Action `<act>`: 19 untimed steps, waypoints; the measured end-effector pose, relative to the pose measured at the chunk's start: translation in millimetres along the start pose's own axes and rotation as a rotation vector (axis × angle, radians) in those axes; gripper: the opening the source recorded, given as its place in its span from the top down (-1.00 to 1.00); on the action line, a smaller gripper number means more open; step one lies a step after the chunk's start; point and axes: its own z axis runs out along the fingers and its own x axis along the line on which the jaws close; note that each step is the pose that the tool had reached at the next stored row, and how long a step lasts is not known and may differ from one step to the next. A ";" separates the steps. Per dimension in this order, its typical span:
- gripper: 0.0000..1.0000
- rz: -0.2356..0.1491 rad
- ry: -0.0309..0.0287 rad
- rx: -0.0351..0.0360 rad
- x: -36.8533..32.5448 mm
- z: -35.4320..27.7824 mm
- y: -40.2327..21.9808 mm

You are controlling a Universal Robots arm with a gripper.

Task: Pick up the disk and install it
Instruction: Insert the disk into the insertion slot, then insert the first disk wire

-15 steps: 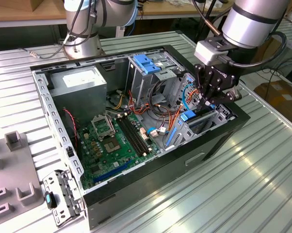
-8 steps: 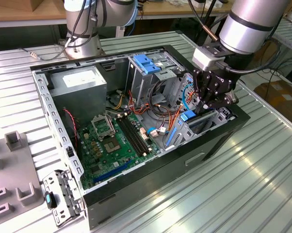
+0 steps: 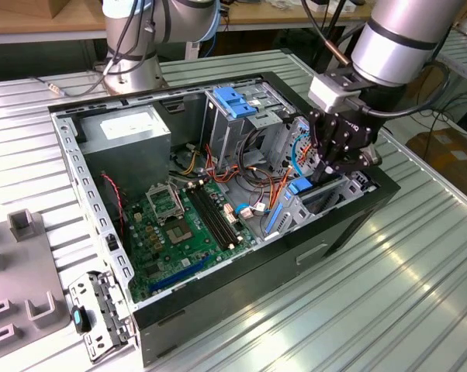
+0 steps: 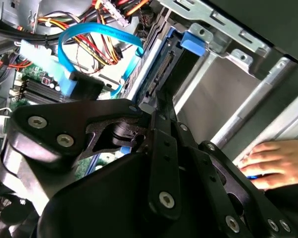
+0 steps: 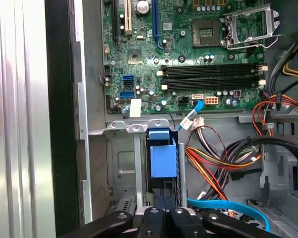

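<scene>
Since it stands on edge inside the drive cage (image 5: pixel 120 171) at the front corner of the computer case (image 3: pixel 358 213), the disk (image 5: pixel 162 157) shows in the first wrist view mainly as its blue bracket and a thin dark edge. In the second wrist view its connector end (image 4: pixel 164 67) faces the cables. In the exterior view a patch of its blue (image 3: pixel 299 186) sits directly under the arm's wrist.

The upright pose matches the cage's narrow vertical slot, which is probably why the disk stands edge-on and not flat. It looks well down between the cage walls, but I cannot tell whether it is fully seated.

The jaws are shut against the disk's outer edge, not gripping it. The cage keeps the disk straight in the slot.

Just beside the cage a light blue flat cable (image 4: pixel 97 34) loops clear of the slot. Red, yellow and black wires (image 5: pixel 213 163) bunch to one side. Beyond them the motherboard (image 5: pixel 188 54) lies flat on the case floor.

Outside the case wall a person's hand (image 4: pixel 265 161) rests on the ribbed metal bench (image 3: pixel 420 294), near the arm but not touching it.
</scene>
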 end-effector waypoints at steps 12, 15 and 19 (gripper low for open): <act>0.79 0.000 -0.0001 0.0000 0.0 -0.9 0.0; 0.79 0.000 -0.0001 0.0000 0.0 -0.9 0.0; 0.79 -0.003 -0.0005 0.0001 0.5 -11.0 0.0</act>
